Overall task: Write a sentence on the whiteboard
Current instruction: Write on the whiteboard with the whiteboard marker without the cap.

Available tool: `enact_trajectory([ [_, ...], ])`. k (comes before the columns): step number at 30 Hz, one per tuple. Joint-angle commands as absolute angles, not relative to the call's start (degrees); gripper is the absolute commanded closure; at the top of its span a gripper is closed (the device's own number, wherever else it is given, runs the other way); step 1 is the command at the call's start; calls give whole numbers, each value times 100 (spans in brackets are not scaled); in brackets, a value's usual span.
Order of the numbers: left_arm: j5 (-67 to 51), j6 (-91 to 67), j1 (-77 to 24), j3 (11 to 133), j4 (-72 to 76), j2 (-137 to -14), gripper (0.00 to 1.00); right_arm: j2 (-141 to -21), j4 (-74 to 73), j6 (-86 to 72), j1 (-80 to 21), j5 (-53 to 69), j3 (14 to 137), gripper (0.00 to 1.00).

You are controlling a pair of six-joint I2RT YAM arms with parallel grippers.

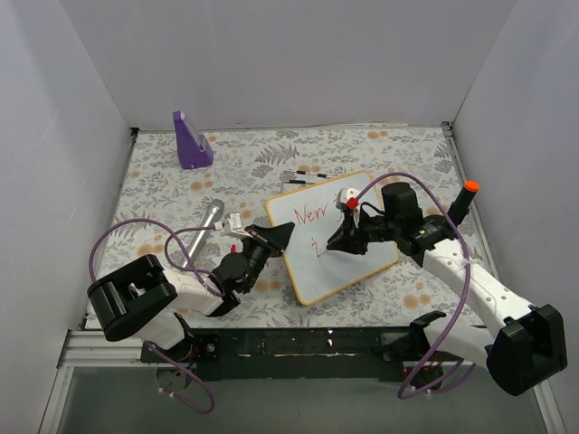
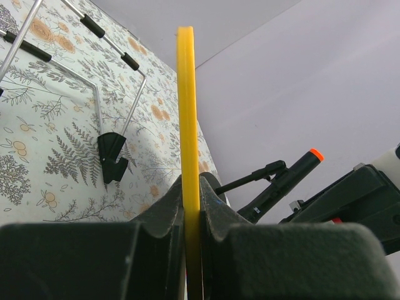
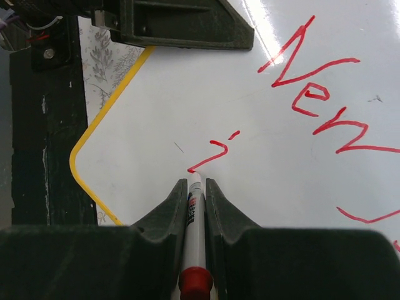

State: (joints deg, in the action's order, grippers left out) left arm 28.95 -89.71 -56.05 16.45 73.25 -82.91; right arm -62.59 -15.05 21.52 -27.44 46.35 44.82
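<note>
Floral cloth covers the desk, boxed in by plain white walls. The whiteboard lies near its middle, turned a little so that its far right corner points away from you.

Your left gripper is closed on the board's yellow left edge. In the left wrist view the frame stands pinched between the two fingers, so the board is anchored from that side.

Your right gripper is closed around a marker. The barrel lies along the fingers, and the tip touches the white surface at the near end of a short red stroke. That arm is the one over the board and the only one placed to write.

Of the sentence, "New" is legible on the first line. The start of another word follows it, partly hidden by the gripper from above. The tip sits below that line, toward the board's lower left, where the second line has barely begun.

Judging from this, the coming strokes must run parallel to the first line, off toward the right arm's own side, with bare white ahead of the tip. Watch the pressure: a push along the board would work against the left grip.
</note>
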Motion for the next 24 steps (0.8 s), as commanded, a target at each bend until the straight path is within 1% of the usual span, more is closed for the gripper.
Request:
enact_trajectory([
  [1,2804,-8877,-5634,1731,8288,-8200,100,-6144,-1318,2065,-2663,3991,4693,99],
  [4,2795,-8886,-5634,1731,8306,-8209,100,-6135,-1318,2048,-2576,3797,4772,99],
  [8,2795,-8886,-5634,1731,8306,-8209,100,-6126,-1275,1951,-2400,4191,4860,99],
  [24,2769,-8903,-5634,1731,8376,-8288,100,-6468,-923,1582,-2320,4517,4983,99],
])
